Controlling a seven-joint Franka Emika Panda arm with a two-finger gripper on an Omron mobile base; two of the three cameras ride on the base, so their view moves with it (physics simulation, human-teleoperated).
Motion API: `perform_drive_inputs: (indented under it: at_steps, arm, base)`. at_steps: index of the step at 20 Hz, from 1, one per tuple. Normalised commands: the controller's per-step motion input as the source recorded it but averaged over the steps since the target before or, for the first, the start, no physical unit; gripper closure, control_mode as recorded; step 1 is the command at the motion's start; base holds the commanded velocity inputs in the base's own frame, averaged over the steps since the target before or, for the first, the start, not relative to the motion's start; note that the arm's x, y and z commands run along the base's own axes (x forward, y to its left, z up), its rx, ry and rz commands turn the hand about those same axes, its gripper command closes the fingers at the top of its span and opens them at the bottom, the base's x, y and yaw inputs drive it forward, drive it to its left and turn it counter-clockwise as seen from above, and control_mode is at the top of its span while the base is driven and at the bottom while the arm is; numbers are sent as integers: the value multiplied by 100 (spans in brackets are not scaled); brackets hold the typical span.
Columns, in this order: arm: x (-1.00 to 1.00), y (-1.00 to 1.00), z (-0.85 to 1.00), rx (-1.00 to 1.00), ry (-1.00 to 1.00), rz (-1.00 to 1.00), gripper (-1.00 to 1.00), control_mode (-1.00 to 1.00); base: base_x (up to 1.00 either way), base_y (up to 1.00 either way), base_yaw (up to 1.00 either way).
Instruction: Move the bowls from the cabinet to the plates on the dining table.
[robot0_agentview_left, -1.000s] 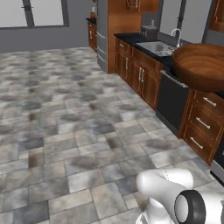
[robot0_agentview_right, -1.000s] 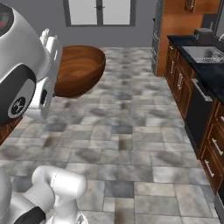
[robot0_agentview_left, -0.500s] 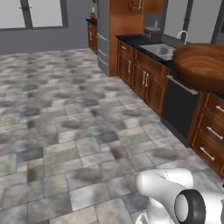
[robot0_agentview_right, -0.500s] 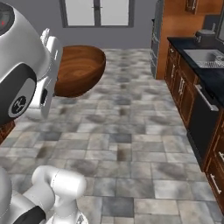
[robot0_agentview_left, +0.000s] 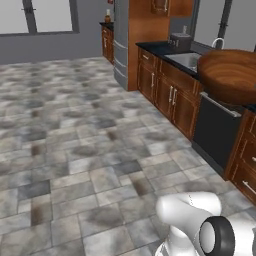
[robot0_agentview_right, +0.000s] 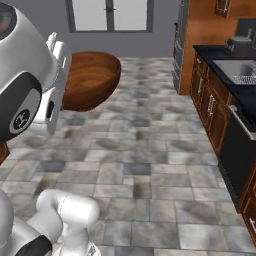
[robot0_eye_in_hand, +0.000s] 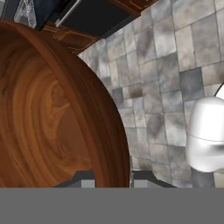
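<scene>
My fingers (robot0_eye_in_hand: 113, 179) are clenched on the rim of the brown bowl (robot0_eye_in_hand: 52, 118), one inside, one outside. The bowl rides in the air above the tiled floor (robot0_agentview_left: 75, 145), beside the low cupboards (robot0_agentview_left: 170, 95) and sink (robot0_agentview_right: 245, 70). I judge this the carrying step: next I must reach the dining table and set the bowl on a plate.
</scene>
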Motion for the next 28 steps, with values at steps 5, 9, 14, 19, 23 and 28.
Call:
perform_drive_inputs:
  at_steps: [5,9,14,19,23,28]
  arm:
    - [0,0,0,0,0,0,100,100]
    - [0,0,0,0,0,0,100,100]
    - [0,0,0,0,0,0,100,100]
    - [0,0,0,0,0,0,100,100]
    - [0,0,0,0,0,0,100,100]
    - [0,0,0,0,0,0,100,100]
  base:
    - [21,8,18]
    - [5,0,24]
    - [0,0,25]
    - [0,0,25]
    - [0,0,25]
    - [0,0,25]
